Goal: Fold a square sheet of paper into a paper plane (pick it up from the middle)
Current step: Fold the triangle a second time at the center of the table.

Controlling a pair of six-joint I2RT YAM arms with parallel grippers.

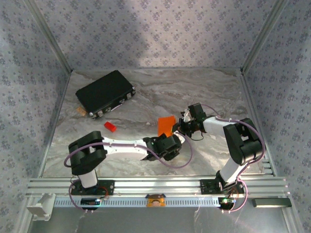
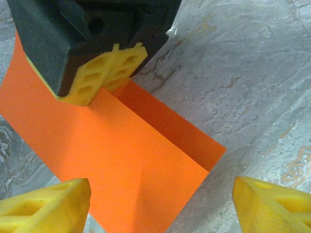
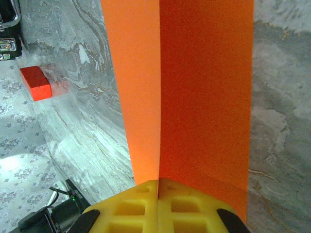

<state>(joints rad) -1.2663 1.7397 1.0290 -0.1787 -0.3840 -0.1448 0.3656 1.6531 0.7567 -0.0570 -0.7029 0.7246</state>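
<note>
Paper (image 2: 121, 160) sits pinched in right gripper (image 3: 158, 187); left gripper (image 2: 160, 201) wide, possibly brushing it.

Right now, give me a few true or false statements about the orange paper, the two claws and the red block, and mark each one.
1. The right claw is shut on the square sheet of paper. True.
2. The left claw is clamped on the sheet too. False: its fingers stand wide apart, open, not closed on anything.
3. The small red block sits on top of the black case. False: it lies on the table, apart from the case.
4. The sheet is folded, with a crease running along it. True.
</note>
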